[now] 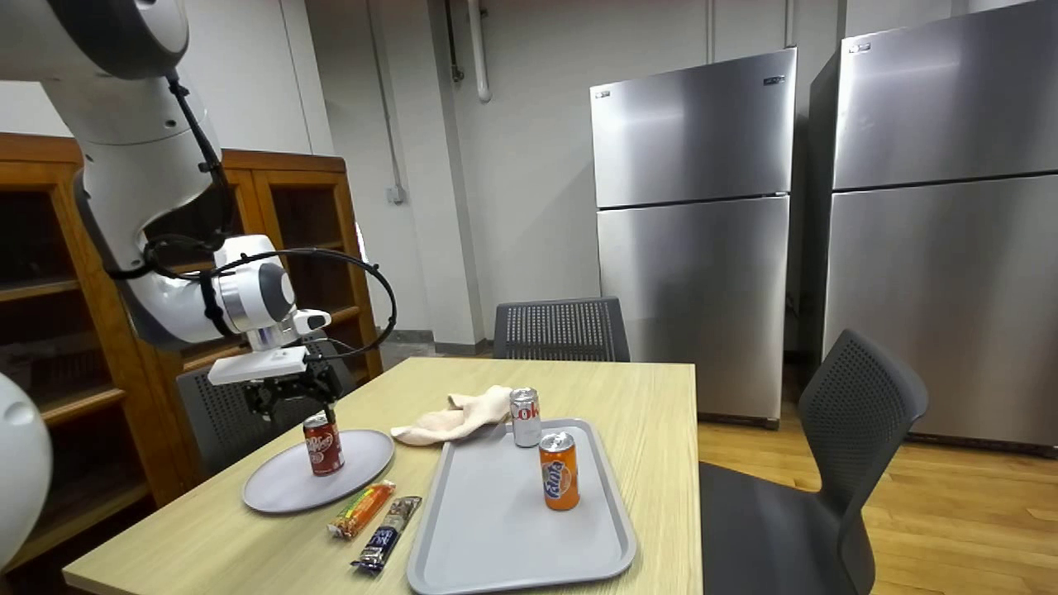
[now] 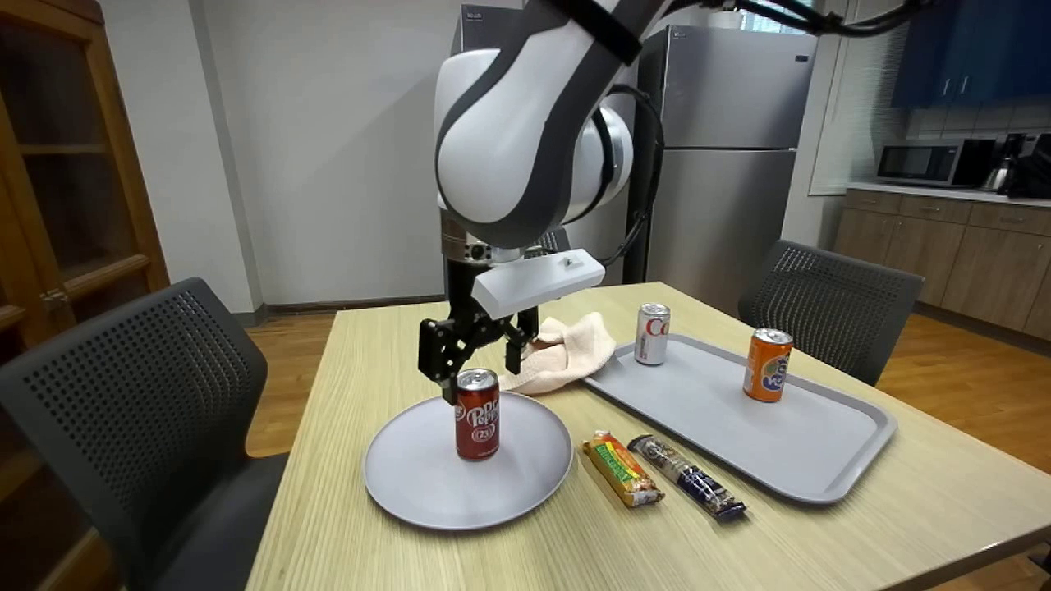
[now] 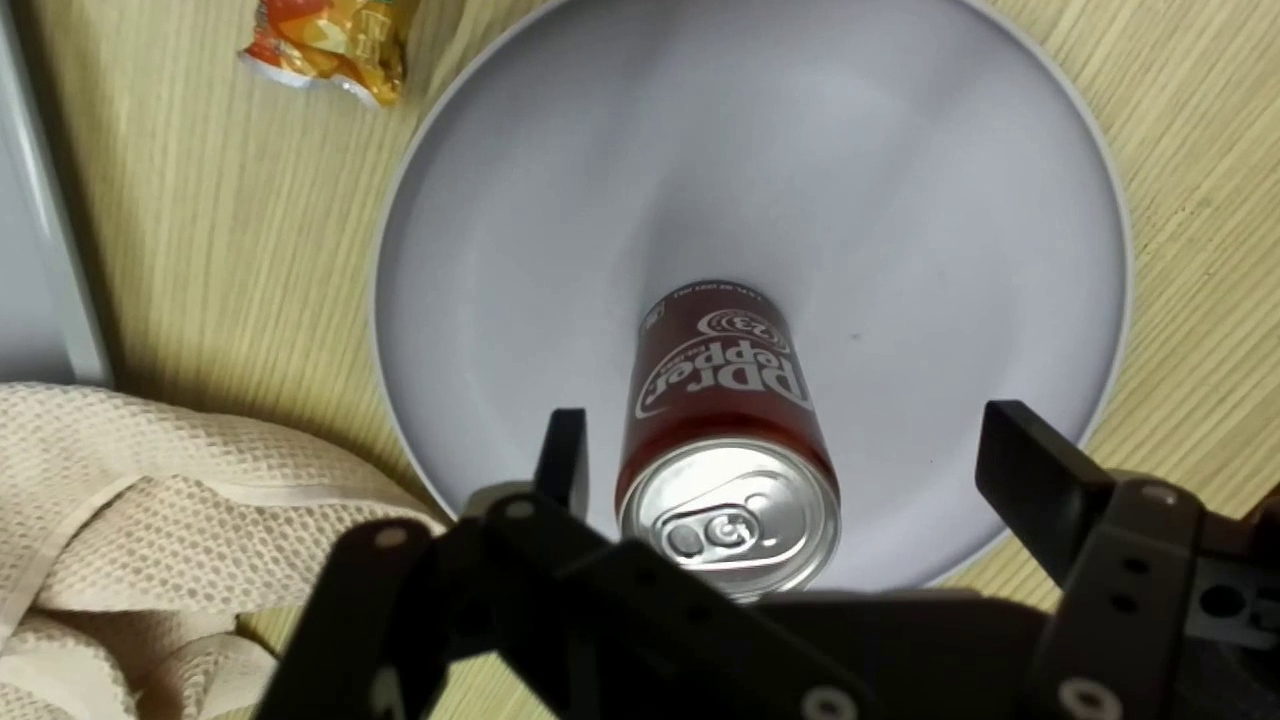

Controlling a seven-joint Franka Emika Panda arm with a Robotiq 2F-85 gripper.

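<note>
Dark red and upright, the Dr Pepper can [image 2: 478, 419] stands near the middle of a round grey plate [image 2: 410, 484], its tab lying flat on the silver top. Just above and around that top is the gripper [image 3: 785, 450], its black fingers spread wide, one on each side of the can; bare plate shows in both gaps in the wrist view, so nothing is gripped, and the can sits closer to one finger than to its partner. How far down the fingertips reach beside the rim is hard to judge from these angles. Near the plate lies an orange-wrapped bar [image 2: 621, 468], with a dark-wrapped bar [image 2: 688, 478] between it and the grey tray [image 1: 488, 529]. On the tray stand an orange Fanta can [image 2: 768, 369] and, close to the end where a crumpled cream cloth [image 2: 575, 353] meets the corner, a silver Coke can [image 1: 526, 417]. All of it rests on a pale wood-grained table [image 2: 312, 525] with dark grey chairs [image 2: 139, 394] around it. Steel refrigerators [image 1: 694, 306] and a wooden cabinet [image 2: 74, 148] stand beyond.
</note>
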